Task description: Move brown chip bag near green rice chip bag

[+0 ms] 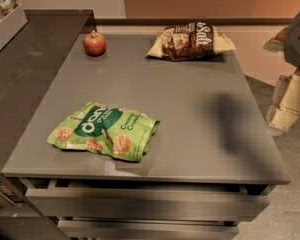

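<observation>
Your gripper (289,101) sits at the right edge; it is open. The brown bag (192,41), upper centre, looks light, crinkly and slippery: pinch its middle.

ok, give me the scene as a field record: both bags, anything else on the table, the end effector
brown bag: crinkly dark brown and cream chip bag, lying flat at the table's far edge, right of centre
green bag: bright green crinkly rice chip bag, lying flat near the front edge, left side
bag relation: well apart, not touching
other: round red apple, far left, left of the brown bag
surface: flat grey tabletop
arm: end effector at the right edge of view, beyond the table's right side, touching neither bag
</observation>
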Controlling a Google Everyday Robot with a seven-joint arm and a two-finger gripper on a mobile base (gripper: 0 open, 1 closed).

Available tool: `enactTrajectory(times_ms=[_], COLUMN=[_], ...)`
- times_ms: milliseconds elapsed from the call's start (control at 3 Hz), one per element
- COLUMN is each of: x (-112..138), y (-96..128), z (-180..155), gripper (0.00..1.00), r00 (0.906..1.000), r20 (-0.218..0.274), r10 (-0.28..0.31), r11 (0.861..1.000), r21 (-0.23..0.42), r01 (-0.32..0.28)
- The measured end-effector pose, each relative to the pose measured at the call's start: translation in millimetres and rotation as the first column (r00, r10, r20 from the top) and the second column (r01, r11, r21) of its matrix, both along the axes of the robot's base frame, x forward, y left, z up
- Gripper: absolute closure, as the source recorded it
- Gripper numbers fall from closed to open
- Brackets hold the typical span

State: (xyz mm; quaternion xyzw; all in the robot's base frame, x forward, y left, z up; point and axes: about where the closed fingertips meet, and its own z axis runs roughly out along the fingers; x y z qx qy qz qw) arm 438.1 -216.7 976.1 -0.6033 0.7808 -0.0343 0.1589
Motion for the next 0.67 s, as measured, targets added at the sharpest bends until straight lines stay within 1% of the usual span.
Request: enactTrajectory(times_ms=[333,667], x=[9,39], y=[0,1], z=[-2,-8], gripper=[0.0,0.0], r00=[1.0,0.9997], r20=[0.002,0.019], r10=[0.001,-0.015], r11=[1.0,0.999], r21=[0.013,0.043], r01=[-0.001,0.014])
